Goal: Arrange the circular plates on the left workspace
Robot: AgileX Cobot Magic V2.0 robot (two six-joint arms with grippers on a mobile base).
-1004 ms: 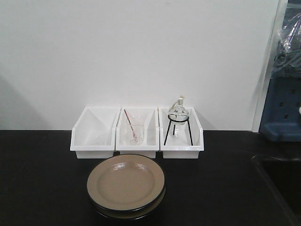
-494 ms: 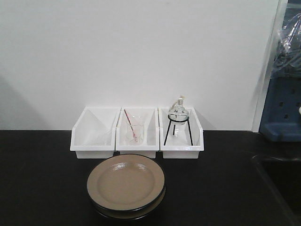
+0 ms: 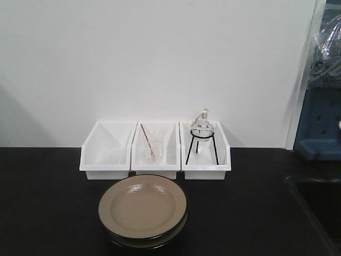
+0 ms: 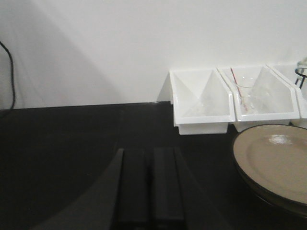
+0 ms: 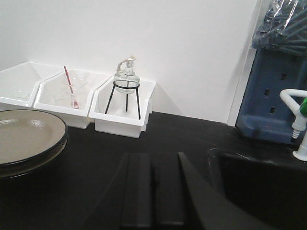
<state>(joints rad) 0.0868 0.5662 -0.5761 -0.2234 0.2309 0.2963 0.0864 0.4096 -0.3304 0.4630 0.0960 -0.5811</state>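
Two round beige plates with black rims sit stacked [image 3: 143, 209] on the black countertop [image 3: 48, 202], just in front of the white bins. The stack also shows at the right edge of the left wrist view [image 4: 276, 165] and at the left edge of the right wrist view [image 5: 28, 139]. My left gripper [image 4: 149, 158] hovers low over bare counter to the left of the stack, shut with nothing in it. My right gripper [image 5: 152, 163] is to the right of the stack, also shut and empty. Neither gripper appears in the front view.
Three white bins [image 3: 155, 150] line the wall: the left one holding a clear item, the middle holding a glass beaker with a red rod [image 3: 151, 149], the right holding a round flask on a black tripod [image 3: 202, 136]. A recessed sink [image 5: 261, 184] with a tap [image 5: 297, 122] lies right.
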